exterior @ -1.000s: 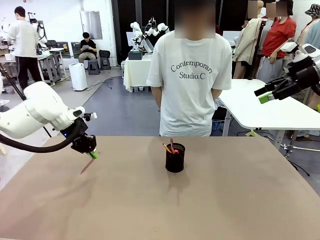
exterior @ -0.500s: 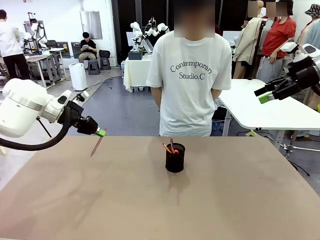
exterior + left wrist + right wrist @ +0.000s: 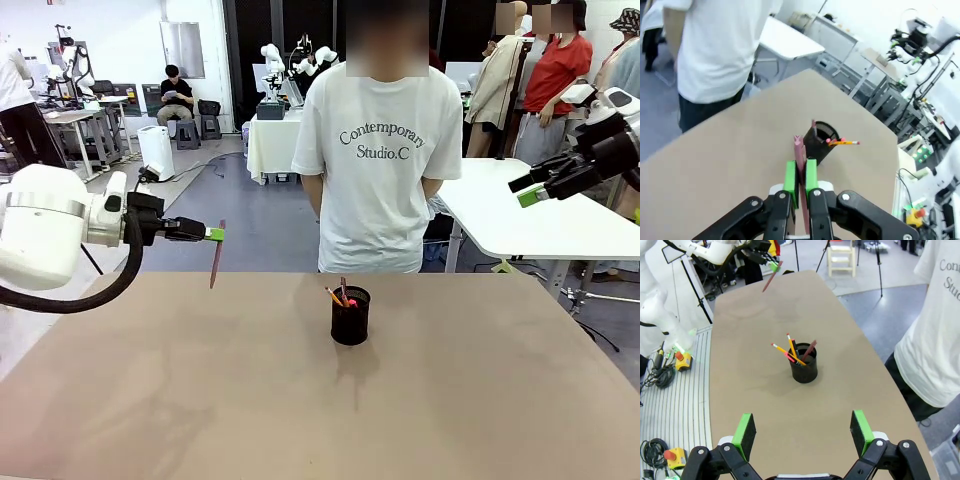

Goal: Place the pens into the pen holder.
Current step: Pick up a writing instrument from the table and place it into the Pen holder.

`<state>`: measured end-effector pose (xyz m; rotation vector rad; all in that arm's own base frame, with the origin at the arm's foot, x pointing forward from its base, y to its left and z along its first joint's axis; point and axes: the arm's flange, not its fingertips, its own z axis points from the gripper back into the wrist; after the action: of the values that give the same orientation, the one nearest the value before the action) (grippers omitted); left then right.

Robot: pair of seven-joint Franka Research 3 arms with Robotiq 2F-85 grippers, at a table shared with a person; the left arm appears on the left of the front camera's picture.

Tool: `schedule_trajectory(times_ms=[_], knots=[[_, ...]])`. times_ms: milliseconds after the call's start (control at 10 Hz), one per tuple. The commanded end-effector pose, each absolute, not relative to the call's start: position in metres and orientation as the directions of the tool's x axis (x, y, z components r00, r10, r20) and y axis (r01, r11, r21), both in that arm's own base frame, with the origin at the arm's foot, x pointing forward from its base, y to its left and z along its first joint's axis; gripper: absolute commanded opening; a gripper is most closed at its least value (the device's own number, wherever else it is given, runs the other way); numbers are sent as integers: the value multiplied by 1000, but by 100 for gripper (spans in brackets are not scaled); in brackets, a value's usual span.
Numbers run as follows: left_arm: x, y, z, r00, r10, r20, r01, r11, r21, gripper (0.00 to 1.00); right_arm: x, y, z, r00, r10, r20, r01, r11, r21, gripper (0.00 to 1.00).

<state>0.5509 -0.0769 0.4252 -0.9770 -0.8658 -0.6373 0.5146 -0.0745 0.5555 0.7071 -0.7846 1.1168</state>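
The task is almost finished, as I judge it. The pen holder (image 3: 350,316) stands in the middle of the frame in the front view, on the bench (image 3: 320,400), and some pens (image 3: 792,352) are inside it already: in the right wrist view I count two orange-yellow ones, a black one with a red tip and a reddish-brown one, all leaning out over the rim. What is left is the one reddish-brown pen (image 3: 215,262) that I carry, and I see no other pen lying on the bench.

My left hand (image 3: 213,235) is in the upper left part of the front view, above the far left edge of the bench and well apart from the holder. The arm is stretched nearly level and the fingers point toward picture right. The two green pads (image 3: 790,176) are closed tight on the upper end of the pen, and the pen hangs down from them with a slight tilt, its lower end in the air above the bench. In the left wrist view the holder lies straight ahead past the pen tip.

My right hand (image 3: 530,190) is at the upper right edge of the front view, high and off to the side of the bench. In the right wrist view its fingers (image 3: 745,432) stand wide apart and hold nothing
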Motion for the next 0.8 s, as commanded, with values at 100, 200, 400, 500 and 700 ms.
schedule_trajectory(times_ms=[100,200,400,500,700], knots=[[525,-74,421,364,-136,921,910,264,-321,0,514,-74,559,237,508,828,-953,286,97,100],[544,-81,426,461,-105,881,836,386,-391,0,514,-74,559,237,508,828,-953,286,97,100],[544,-81,426,461,-105,881,836,386,-391,0,514,-74,559,237,508,828,-953,286,97,100],[544,-81,426,461,-105,881,836,386,-391,0,514,-74,559,237,508,828,-953,286,97,100],[541,-79,422,451,-119,884,845,377,-380,0,514,-74,559,237,508,828,-953,286,97,100]])
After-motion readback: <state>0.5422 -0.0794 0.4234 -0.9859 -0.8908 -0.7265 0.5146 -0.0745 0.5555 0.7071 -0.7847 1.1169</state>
